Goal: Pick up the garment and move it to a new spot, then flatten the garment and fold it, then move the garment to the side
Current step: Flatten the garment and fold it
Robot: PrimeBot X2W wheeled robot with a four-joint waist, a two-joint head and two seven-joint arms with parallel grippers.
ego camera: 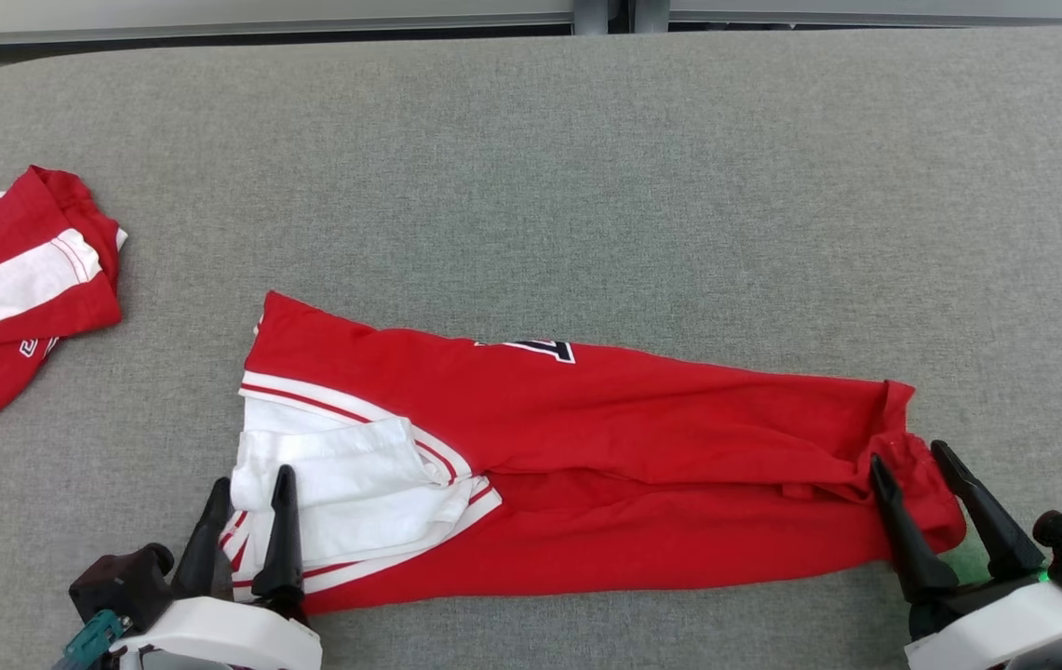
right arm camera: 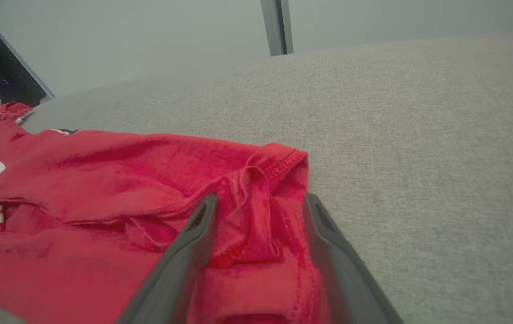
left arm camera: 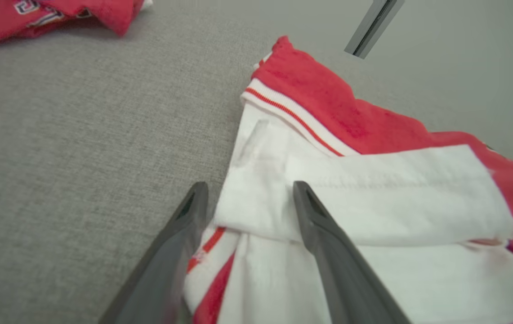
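1. Far left: a crumpled red-and-white second garment [ego camera: 9, 288] lies at the table's edge, well apart from the work. If "the side" means left, that spot is taken and the two could get piled together.
2. Left gripper [ego camera: 253, 477]: jaws spread, pinching nothing, fingers astride the folded white sleeve [left arm camera: 373, 198]. Closing here may catch only that loose layer, and the fold would slide apart on lifting.
3. Middle: the red cotton jersey with white striped trim [ego camera: 586, 437] lies folded into a long band near the front of the grey cloth-covered table top [ego camera: 586, 167]. The top layer is wrinkled, so an uneven lift would likely sag it.
4. Right gripper [ego camera: 908, 454]: jaws apart, with the bunched red hem [right arm camera: 256, 216] loose between them. That lump could snag a finger and drag the end.
5. No obstacle seen beyond the jersey.
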